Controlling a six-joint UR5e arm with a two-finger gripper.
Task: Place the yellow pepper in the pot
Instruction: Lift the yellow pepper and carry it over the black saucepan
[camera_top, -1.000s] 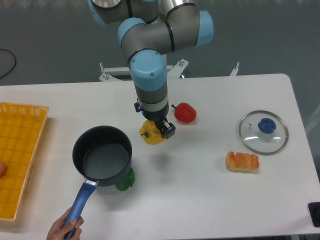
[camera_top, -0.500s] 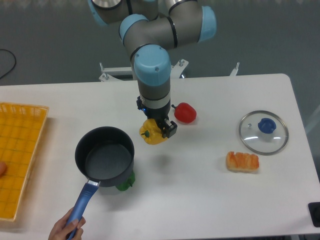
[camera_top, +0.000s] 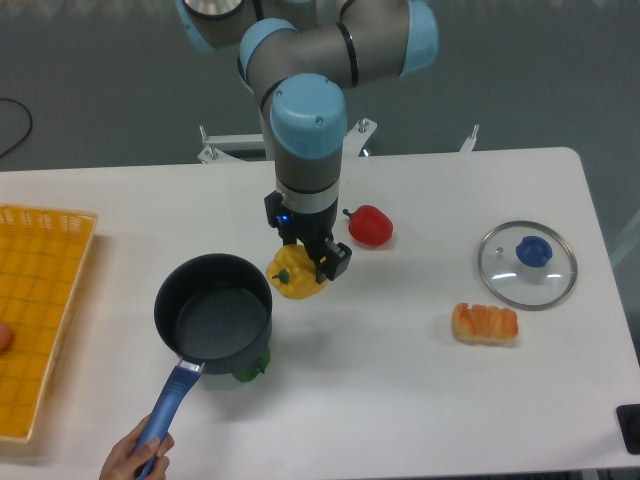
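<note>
The jaws are clamped on the yellow pepper (camera_top: 291, 277), which hangs from the gripper (camera_top: 303, 262) well above the table (camera_top: 400, 380), its shadow lying on the white surface below and to the right. The pepper sits right beside the right-hand rim of the pot (camera_top: 213, 318), a dark round saucepan whose inside shows bare. The pot's blue handle (camera_top: 166, 405) runs down towards the front edge, where a hand (camera_top: 130, 460) holds its end. A green pepper (camera_top: 254, 364) peeks out from under the pot's lower right side. Just right of the gripper, the red pepper (camera_top: 370, 226) rests on the table. Further right lies a glass lid (camera_top: 527, 264) with a blue knob, and below it an orange piece of food (camera_top: 485, 323). At the far left edge is a yellow basket (camera_top: 35, 310).
</note>
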